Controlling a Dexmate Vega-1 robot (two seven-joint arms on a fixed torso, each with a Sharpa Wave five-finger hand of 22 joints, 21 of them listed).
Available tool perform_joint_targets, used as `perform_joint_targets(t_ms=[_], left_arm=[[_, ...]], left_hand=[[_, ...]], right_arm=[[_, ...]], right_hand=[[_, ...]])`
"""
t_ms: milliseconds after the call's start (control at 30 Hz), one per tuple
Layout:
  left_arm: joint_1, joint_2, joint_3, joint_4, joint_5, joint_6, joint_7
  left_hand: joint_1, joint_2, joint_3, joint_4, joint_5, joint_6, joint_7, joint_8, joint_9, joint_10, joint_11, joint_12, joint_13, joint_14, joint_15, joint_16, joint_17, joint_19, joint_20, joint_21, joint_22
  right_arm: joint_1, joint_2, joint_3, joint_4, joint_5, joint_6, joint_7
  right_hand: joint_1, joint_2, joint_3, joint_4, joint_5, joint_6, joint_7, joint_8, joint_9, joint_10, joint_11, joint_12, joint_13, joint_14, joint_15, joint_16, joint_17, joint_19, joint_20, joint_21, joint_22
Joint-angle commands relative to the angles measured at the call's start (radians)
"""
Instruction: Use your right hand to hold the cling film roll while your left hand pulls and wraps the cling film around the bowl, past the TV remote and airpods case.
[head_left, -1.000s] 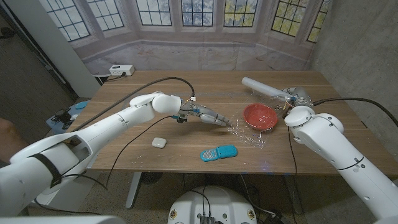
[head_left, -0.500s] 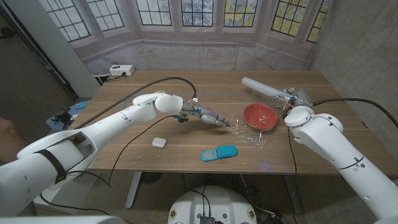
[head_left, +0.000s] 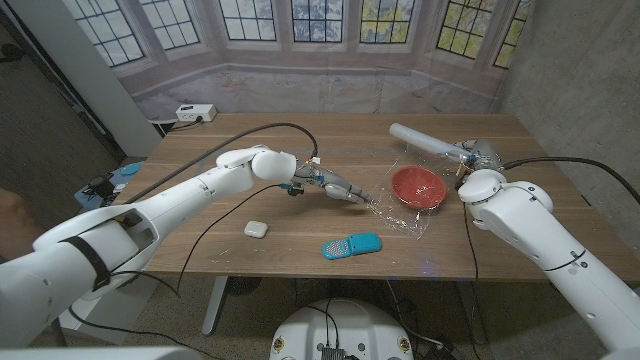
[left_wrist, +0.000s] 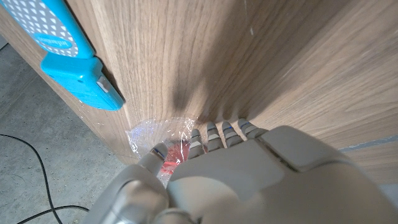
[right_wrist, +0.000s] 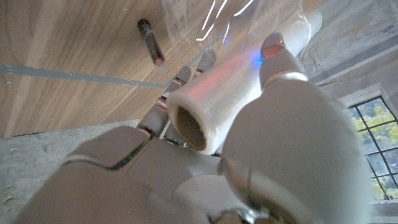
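Wooden table (head_left: 300, 235) centre; bay windows (head_left: 320, 18) at 12 o'clock on a printed backdrop; grey concrete wall (head_left: 580, 80) at 3 o'clock; white box (head_left: 196, 113) at 10 o'clock; grey floor.

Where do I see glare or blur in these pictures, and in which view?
Right wrist view: bright glare streaks on the stretched cling film; the right hand is soft and near. Left wrist view: the left hand is blurred. Head view: sharp, even light.

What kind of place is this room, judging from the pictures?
Probably a lab or test room set up for robot trials, not a real home: the bay windows look like a printed backdrop hung behind the wooden table, beside a bare concrete wall.
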Motion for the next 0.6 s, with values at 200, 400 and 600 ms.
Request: perform_joint_targets(t_ms=[200, 400, 600], left_arm=[[-0.006, 0.000, 0.009, -0.007, 0.010, 0.022, -0.009], [-0.010, -0.001, 0.015, -0.008, 0.026, 0.027, -0.007], [-0.020, -0.008, 0.026, 0.000, 0.042, 0.036, -0.016]], left_hand=[[-0.010, 0.000, -0.003, 0.004, -0.001, 0.008, 0.000, 0.008, 0.000, 0.010, 0.000, 0.000, 0.001, 0.001, 0.003, 0.005, 0.003, -0.009, 0.000, 0.011, 0.005], [-0.010, 0.000, -0.003, 0.004, -0.001, 0.012, 0.002, 0.009, 0.000, 0.011, 0.001, 0.000, 0.001, 0.002, 0.004, 0.005, 0.003, -0.011, 0.002, 0.011, 0.005], [-0.010, 0.000, -0.003, 0.004, -0.001, 0.020, 0.003, 0.011, 0.000, 0.012, 0.002, 0.000, 0.001, 0.003, 0.005, 0.005, 0.003, -0.013, 0.003, 0.011, 0.005]], right_arm=[[0.007, -0.017, 0.004, 0.041, 0.013, 0.032, 0.012], [0.010, -0.016, 0.000, 0.059, 0.017, 0.049, 0.012], [0.013, -0.014, -0.005, 0.073, 0.017, 0.063, 0.007]], right_hand=[[0.053, 0.109, -0.003, 0.002, 0.008, 0.061, -0.019, 0.004, 0.012, 0.007, -0.001, 0.002, 0.003, 0.007, -0.093, 0.000, 0.000, 0.011, -0.023, 0.001, 0.003], [0.053, 0.110, -0.005, 0.002, 0.008, 0.061, -0.020, 0.004, 0.012, 0.007, -0.001, 0.002, 0.003, 0.004, -0.093, -0.002, 0.001, 0.010, -0.023, 0.001, 0.003], [0.054, 0.110, -0.006, 0.002, 0.007, 0.064, -0.022, 0.005, 0.012, 0.008, -0.001, 0.002, 0.003, 0.004, -0.094, -0.001, 0.002, 0.011, -0.024, 0.001, 0.003]])
